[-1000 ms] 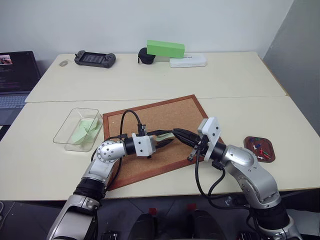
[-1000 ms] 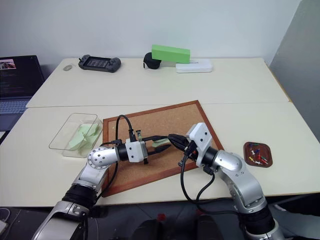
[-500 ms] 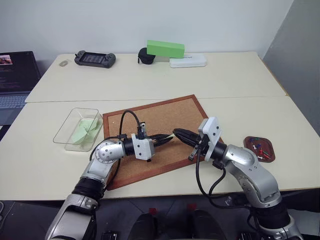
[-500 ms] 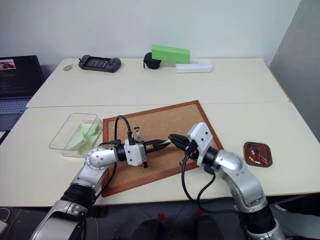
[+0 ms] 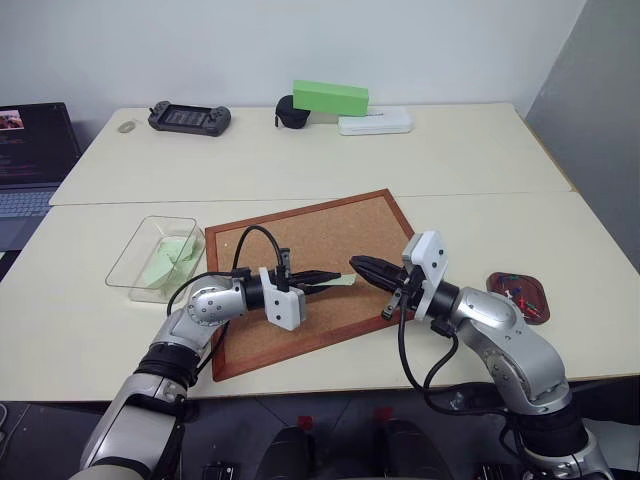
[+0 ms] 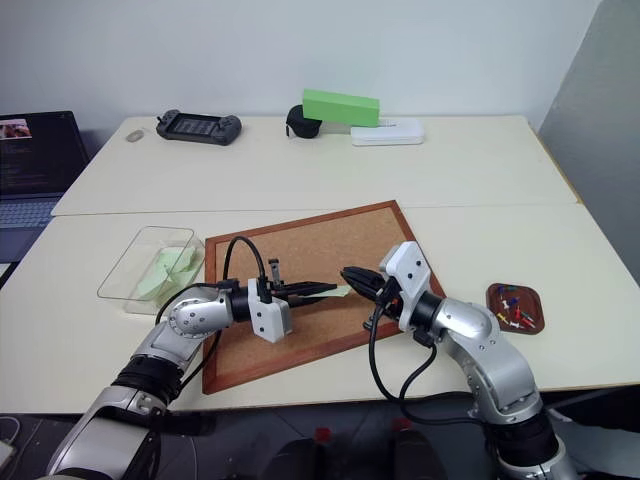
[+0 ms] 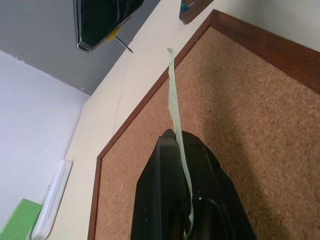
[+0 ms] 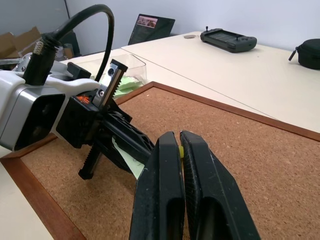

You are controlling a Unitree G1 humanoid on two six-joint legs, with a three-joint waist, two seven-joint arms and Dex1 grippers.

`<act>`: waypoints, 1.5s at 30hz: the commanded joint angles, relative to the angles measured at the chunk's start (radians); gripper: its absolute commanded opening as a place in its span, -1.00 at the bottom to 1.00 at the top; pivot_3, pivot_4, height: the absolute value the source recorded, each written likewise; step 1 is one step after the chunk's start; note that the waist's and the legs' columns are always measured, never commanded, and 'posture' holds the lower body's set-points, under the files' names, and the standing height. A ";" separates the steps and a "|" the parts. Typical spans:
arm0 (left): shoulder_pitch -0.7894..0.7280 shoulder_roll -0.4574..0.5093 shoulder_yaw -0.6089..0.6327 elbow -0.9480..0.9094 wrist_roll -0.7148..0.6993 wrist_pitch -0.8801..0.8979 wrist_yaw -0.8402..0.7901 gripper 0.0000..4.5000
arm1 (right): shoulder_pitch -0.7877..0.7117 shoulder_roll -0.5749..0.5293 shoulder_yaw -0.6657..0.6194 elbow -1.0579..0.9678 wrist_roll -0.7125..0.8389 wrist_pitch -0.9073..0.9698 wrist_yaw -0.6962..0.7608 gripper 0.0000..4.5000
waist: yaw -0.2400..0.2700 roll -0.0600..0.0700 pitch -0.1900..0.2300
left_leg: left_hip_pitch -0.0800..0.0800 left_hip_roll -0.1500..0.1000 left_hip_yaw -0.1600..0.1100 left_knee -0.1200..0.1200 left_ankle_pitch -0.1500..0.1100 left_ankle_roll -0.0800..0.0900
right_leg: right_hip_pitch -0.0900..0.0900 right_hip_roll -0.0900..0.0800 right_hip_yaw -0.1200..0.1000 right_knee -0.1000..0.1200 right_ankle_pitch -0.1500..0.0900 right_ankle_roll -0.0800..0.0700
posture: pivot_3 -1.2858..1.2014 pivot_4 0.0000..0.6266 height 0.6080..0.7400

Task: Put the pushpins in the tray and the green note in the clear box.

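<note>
My left gripper [image 5: 326, 280] is shut on the pale green note [image 5: 342, 282], holding it edge-up just above the corkboard [image 5: 330, 235]. The left wrist view has the note [image 7: 174, 107] rising from between the closed fingers. Tip to tip with it, my right gripper [image 5: 358, 264] is shut on a yellow pushpin [image 7: 119, 41], whose needle sticks out of the tips. The small reddish-brown tray [image 5: 493, 287] lies to the right of the board with several pushpins [image 5: 517, 293] in it. The clear box [image 5: 122, 258] stands left of the board with green paper [image 5: 170, 258] inside.
At the far side of the table are a game controller [image 5: 190, 117], a black pouch [image 5: 289, 113], a bright green block [image 5: 330, 97] and a white case [image 5: 376, 123]. A laptop [image 5: 30, 150] sits at the far left. The table's near edge runs under both forearms.
The left gripper has closed on the note and its wrist has rolled, turning the note on edge. The right gripper has stayed put.
</note>
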 commanded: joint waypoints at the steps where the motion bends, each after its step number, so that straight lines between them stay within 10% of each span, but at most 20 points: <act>1: -0.034 0.027 -0.012 0.037 -0.049 0.006 -0.028 -1.00 | -0.011 -0.002 -0.031 -0.053 0.022 0.001 -0.014 -1.00 | 0.000 0.000 0.000 | 0.000 0.000 0.000 0.000 0.000 0.000 | 0.000 0.000 0.000 0.000 0.000 0.000 | 0.03 -0.52 1.00; 18: -0.015 0.016 0.003 -0.519 -0.645 1.252 -0.423 -1.00 | 0.311 -0.055 -0.356 -0.104 -0.174 -0.018 -0.341 -1.00 | -0.008 0.000 0.000 | -0.013 0.000 -0.001 0.007 0.000 0.000 | -0.010 0.001 0.001 0.003 0.000 0.000 | 0.03 -0.52 1.00; 38: -0.040 -0.044 -0.023 -0.516 -0.570 1.295 -0.463 -1.00 | 0.267 0.019 -0.574 0.023 -0.086 0.151 -0.453 -1.00 | 0.000 0.001 0.000 | -0.013 0.002 -0.002 0.013 0.000 0.000 | -0.007 0.006 0.002 0.004 0.001 -0.001 | 0.03 -0.52 1.00; 45: -0.030 -0.045 -0.020 -0.524 -0.572 1.301 -0.461 -1.00 | 0.265 0.028 -0.594 0.028 -0.071 0.168 -0.472 -0.26 | -0.001 0.001 0.000 | -0.013 0.002 -0.001 0.014 0.000 0.000 | -0.007 0.006 0.002 0.004 0.001 -0.001 | 0.03 -0.52 1.00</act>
